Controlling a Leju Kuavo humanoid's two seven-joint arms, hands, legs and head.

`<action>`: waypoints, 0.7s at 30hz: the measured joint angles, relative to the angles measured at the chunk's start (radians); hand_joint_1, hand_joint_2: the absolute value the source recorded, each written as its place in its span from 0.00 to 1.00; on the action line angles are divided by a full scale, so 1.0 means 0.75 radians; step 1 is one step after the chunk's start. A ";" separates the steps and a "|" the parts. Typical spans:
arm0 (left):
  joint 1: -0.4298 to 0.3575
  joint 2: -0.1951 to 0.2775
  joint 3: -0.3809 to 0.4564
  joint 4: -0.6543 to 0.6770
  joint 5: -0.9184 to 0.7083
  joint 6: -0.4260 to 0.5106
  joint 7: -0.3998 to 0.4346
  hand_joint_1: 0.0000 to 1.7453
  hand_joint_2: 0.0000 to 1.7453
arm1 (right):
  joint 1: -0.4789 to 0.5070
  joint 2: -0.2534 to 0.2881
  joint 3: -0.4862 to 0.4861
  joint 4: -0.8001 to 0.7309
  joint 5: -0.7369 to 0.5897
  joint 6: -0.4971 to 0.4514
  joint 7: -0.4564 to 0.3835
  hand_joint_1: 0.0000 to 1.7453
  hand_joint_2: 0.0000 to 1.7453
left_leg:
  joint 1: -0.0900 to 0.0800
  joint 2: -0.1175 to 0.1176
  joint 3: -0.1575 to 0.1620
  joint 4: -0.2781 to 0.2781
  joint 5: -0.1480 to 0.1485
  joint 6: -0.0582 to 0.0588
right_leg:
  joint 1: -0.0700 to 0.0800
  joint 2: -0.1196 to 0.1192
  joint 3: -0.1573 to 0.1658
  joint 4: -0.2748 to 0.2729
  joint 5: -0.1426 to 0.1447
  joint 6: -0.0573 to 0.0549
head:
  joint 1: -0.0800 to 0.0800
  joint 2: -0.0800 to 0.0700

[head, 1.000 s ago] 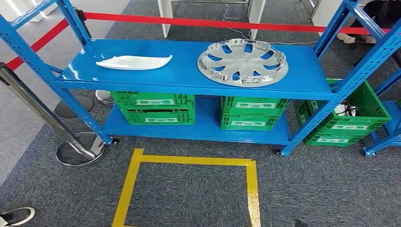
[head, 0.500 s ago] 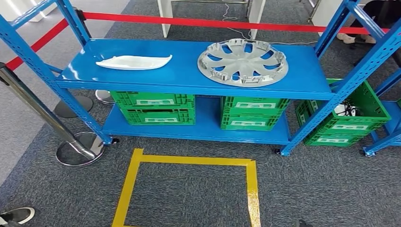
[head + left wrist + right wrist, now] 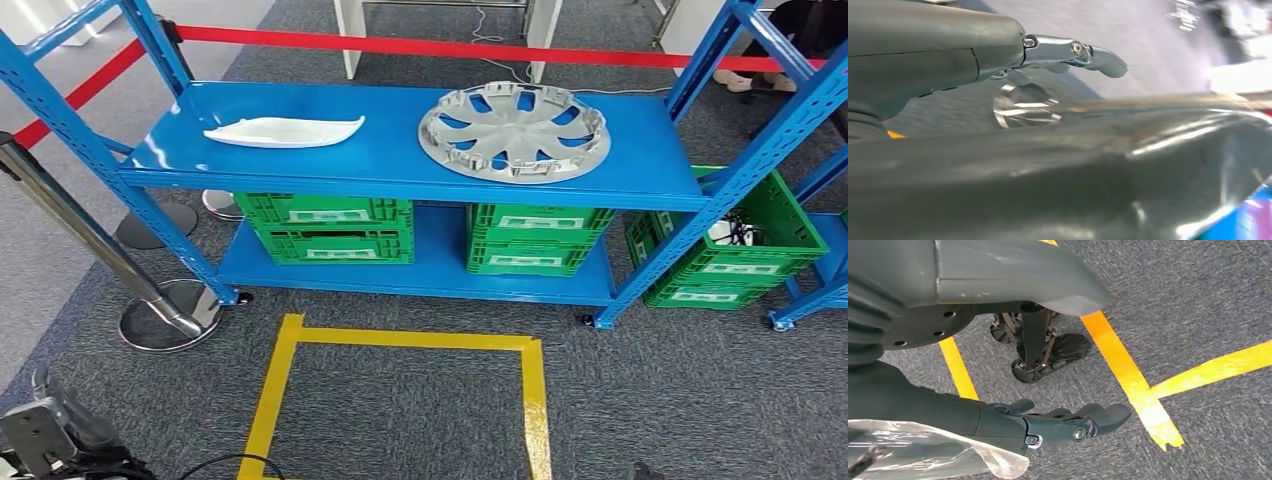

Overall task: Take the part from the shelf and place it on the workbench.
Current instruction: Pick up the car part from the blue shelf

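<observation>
A long white curved part (image 3: 284, 131) lies on the left of the blue shelf's top board (image 3: 390, 165). A silver wheel cover (image 3: 513, 132) lies on the same board to the right. My left arm (image 3: 50, 440) enters the head view at the bottom left corner, far below the shelf. In the left wrist view my left hand (image 3: 1068, 52) holds nothing, a finger stretched out over grey carpet. My right hand (image 3: 1063, 425) hangs over the carpet with its fingers extended and nothing in them.
Green crates (image 3: 330, 228) (image 3: 535, 238) fill the lower shelf, another (image 3: 730, 250) stands to the right. A chrome stanchion (image 3: 165, 315) with a red belt (image 3: 450, 48) stands at the left. A yellow tape square (image 3: 400, 345) marks the floor before the shelf.
My left arm has risen into the bottom left corner of the head view, covering the spot where a shoe showed. The shelf and its parts have not moved.
</observation>
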 joint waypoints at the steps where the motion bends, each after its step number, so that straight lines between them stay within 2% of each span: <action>1: 0.007 0.001 -0.029 -0.038 -0.022 0.005 0.001 0.00 0.00 | 0.000 0.003 -0.003 0.001 0.005 0.000 -0.006 0.00 0.25 | -0.001 0.000 0.000 0.000 -0.001 0.002 | -0.001 0.000 0.000 0.000 0.001 0.002 | 0.000 0.000; 2: 0.013 0.002 -0.057 -0.077 -0.045 0.011 0.002 0.00 0.00 | 0.000 0.006 -0.005 0.002 0.009 0.000 -0.011 0.00 0.00 | -0.002 0.000 -0.001 0.000 -0.001 0.005 | -0.003 0.000 0.000 -0.003 0.002 0.005 | 0.000 0.000; 4: 0.024 0.003 -0.114 -0.149 -0.093 0.030 0.006 0.00 0.00 | -0.001 0.010 -0.011 0.003 0.014 0.000 -0.020 0.00 0.00 | -0.001 0.001 0.005 -0.018 0.008 0.018 | -0.004 0.001 0.002 -0.006 0.001 0.012 | 0.000 0.000; 6: 0.030 0.005 -0.165 -0.217 -0.136 0.054 0.011 0.00 0.00 | -0.004 0.010 -0.019 0.003 0.018 0.001 -0.026 0.00 0.00 | 0.006 0.004 0.017 -0.047 0.022 0.032 | -0.002 0.003 -0.024 0.043 -0.034 0.017 | 0.004 0.000; 9: 0.046 0.007 -0.244 -0.317 -0.199 0.099 0.017 0.00 0.00 | -0.004 0.010 -0.039 0.006 0.026 0.013 -0.027 0.00 0.00 | 0.008 0.006 0.022 -0.056 0.027 0.039 | -0.004 0.003 -0.155 0.291 -0.137 0.022 | 0.008 0.000; 10: 0.052 0.008 -0.273 -0.349 -0.221 0.117 0.018 0.00 0.00 | -0.003 0.011 -0.044 0.007 0.029 0.020 -0.025 0.00 0.00 | 0.008 0.005 0.023 -0.055 0.026 0.039 | -0.005 0.003 -0.193 0.354 -0.146 0.025 | 0.008 0.000; 11: 0.058 0.010 -0.300 -0.381 -0.242 0.137 0.018 0.00 0.00 | -0.002 0.011 -0.050 0.007 0.032 0.028 -0.023 0.00 0.00 | 0.008 0.005 0.024 -0.053 0.024 0.038 | -0.007 0.003 -0.206 0.361 -0.125 0.028 | 0.008 0.000; 12: 0.063 0.011 -0.326 -0.413 -0.262 0.158 0.017 0.00 0.00 | -0.002 0.011 -0.055 0.007 0.035 0.036 -0.022 0.00 0.00 | 0.010 0.004 0.026 -0.050 0.020 0.034 | -0.009 0.003 -0.192 0.314 -0.080 0.030 | 0.008 0.000; 13: 0.067 0.011 -0.349 -0.445 -0.281 0.179 0.013 0.00 0.00 | -0.002 0.011 -0.059 0.008 0.039 0.045 -0.021 0.00 0.00 | 0.012 0.003 0.028 -0.045 0.014 0.029 | -0.012 0.002 -0.159 0.230 -0.023 0.032 | 0.009 0.000; 14: 0.071 0.009 -0.369 -0.477 -0.303 0.200 0.005 0.00 0.00 | -0.004 0.012 -0.062 0.009 0.046 0.054 -0.021 0.00 0.00 | 0.012 0.002 0.030 -0.039 0.007 0.021 | -0.014 0.003 -0.123 0.147 0.015 0.034 | 0.009 0.000; 15: 0.074 0.005 -0.383 -0.506 -0.326 0.219 -0.007 0.00 0.00 | -0.006 0.015 -0.064 0.010 0.054 0.062 -0.021 0.00 0.00 | 0.010 0.002 0.028 -0.029 0.000 0.012 | -0.015 0.004 -0.091 0.079 0.037 0.032 | 0.011 0.000; 16: 0.078 -0.001 -0.392 -0.530 -0.351 0.237 -0.021 0.00 0.00 | -0.008 0.018 -0.064 0.012 0.064 0.070 -0.021 0.00 0.00 | 0.008 0.002 0.025 -0.021 -0.005 0.005 | -0.016 0.006 -0.074 0.044 0.041 0.028 | 0.011 0.000; 19: 0.090 -0.020 -0.409 -0.593 -0.442 0.287 -0.081 0.00 0.00 | -0.008 0.023 -0.065 0.016 0.094 0.089 -0.023 0.00 0.00 | 0.005 0.002 0.018 -0.010 -0.011 -0.009 | -0.012 0.009 -0.066 0.038 0.030 0.004 | 0.004 0.000; 21: 0.097 -0.032 -0.419 -0.629 -0.504 0.315 -0.125 0.00 0.00 | -0.007 0.024 -0.067 0.017 0.113 0.099 -0.025 0.00 0.00 | 0.009 0.003 0.003 0.031 -0.043 -0.021 | -0.014 0.007 -0.064 0.037 0.029 -0.011 | 0.001 0.000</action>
